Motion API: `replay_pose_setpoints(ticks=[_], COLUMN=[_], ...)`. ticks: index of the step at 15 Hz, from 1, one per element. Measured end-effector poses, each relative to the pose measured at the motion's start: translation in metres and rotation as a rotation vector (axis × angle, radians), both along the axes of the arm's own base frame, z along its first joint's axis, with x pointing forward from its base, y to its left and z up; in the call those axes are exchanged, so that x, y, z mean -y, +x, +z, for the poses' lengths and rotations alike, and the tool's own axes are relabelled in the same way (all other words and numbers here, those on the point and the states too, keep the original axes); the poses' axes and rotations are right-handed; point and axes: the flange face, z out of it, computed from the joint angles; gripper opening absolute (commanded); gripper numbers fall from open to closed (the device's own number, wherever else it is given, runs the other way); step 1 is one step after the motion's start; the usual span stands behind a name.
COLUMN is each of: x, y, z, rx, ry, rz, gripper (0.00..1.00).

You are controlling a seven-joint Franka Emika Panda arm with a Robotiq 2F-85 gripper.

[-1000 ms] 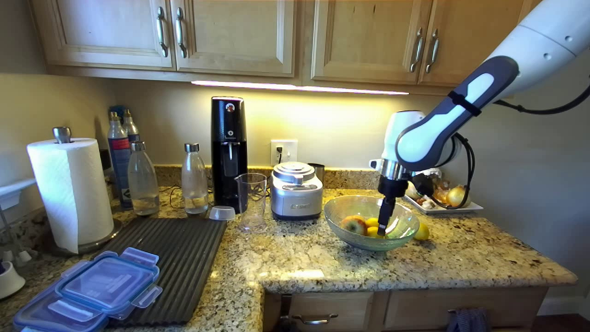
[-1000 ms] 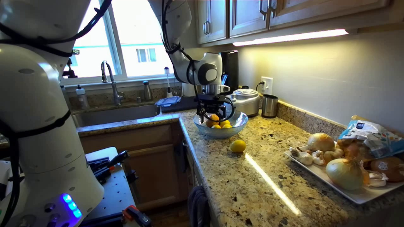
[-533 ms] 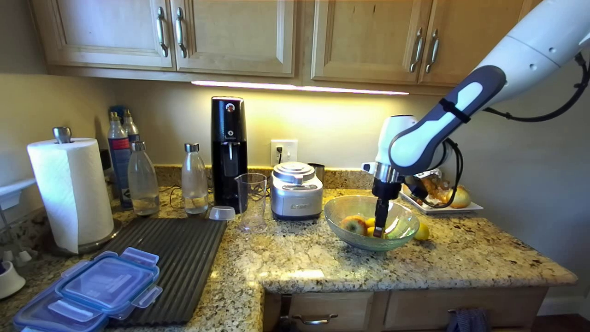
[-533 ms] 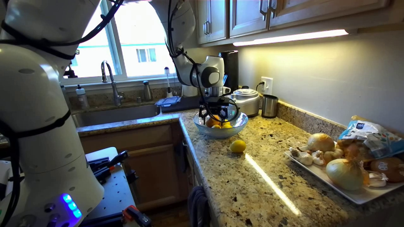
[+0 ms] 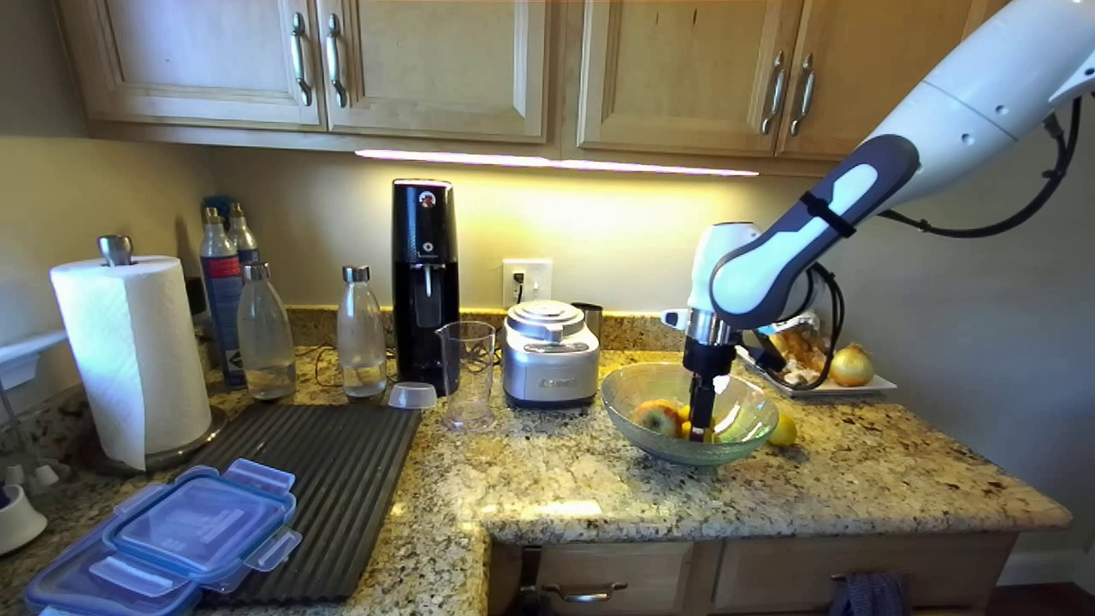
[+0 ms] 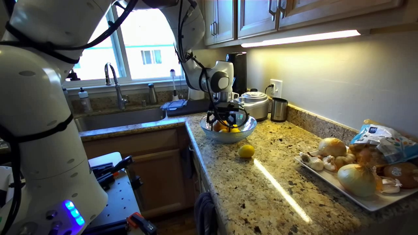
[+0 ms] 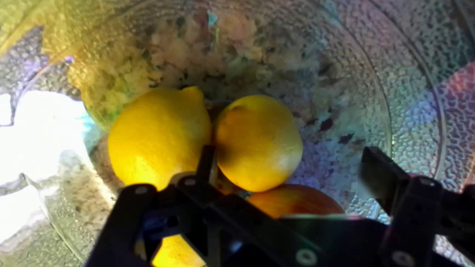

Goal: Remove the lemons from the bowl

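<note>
This is a kitchen with wooden cabinets [image 5: 428, 68], and under them a lamp strip [image 5: 479, 160] is shining. On the spotted stone desk [image 5: 556, 488] stands the bowl [image 5: 629, 398] of clear, a little greenish glass, and the robot arm [image 5: 813, 222] reaches down to it from above.

In this bowl lie several lemons [image 7: 159, 137] together with a red and yellow apple [image 5: 657, 417]. The wrist view shows two lemons side by side, and a part of a third lemon [image 7: 176, 254] appears lower in that view, partly covered. One more yellow fruit, a loose lemon [image 6: 246, 151], lies outside on the desk, just beside the bowl.

The fingers [image 7: 393, 178] are low within the bowl; they stand wide apart and have hold of nothing. In the wrist view, the tip of one finger is seen over the narrow place between the two lemons; whether it touches them, I cannot tell. The other tip is away from these two, above bare glass.

Beside the bowl is a silver appliance [image 5: 552, 359], and after it come a clear measuring cup [image 5: 469, 376] and a tall black machine [image 5: 425, 282]. On the opposite side there is a white tray [image 6: 369, 204], which carries onions [image 6: 356, 179] and garlic [image 6: 315, 162].
</note>
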Motion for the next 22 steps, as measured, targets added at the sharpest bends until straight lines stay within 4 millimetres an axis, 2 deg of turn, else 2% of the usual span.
replay_pose_setpoints(ticks=[5,6,8,9,12,15,18,22], x=[0.003,0.006,0.008,0.008,0.01,0.01,0.011,0.016], y=[0.006,0.008,0.008,0.008,0.009,0.008,0.007,0.006], z=[0.001,0.001,-0.001,-0.001,-0.001,0.0,0.005,0.036], rx=[0.002,0.004,0.002,0.002,0.002,0.001,0.002,0.028], ry=[0.002,0.003,0.003,0.003,0.004,0.005,0.007,0.0], rz=[0.007,0.005,0.003,0.002,-0.002,-0.012,-0.033,-0.1], gripper=[0.63,0.64,0.52,0.38,0.23,0.17,0.17,0.17])
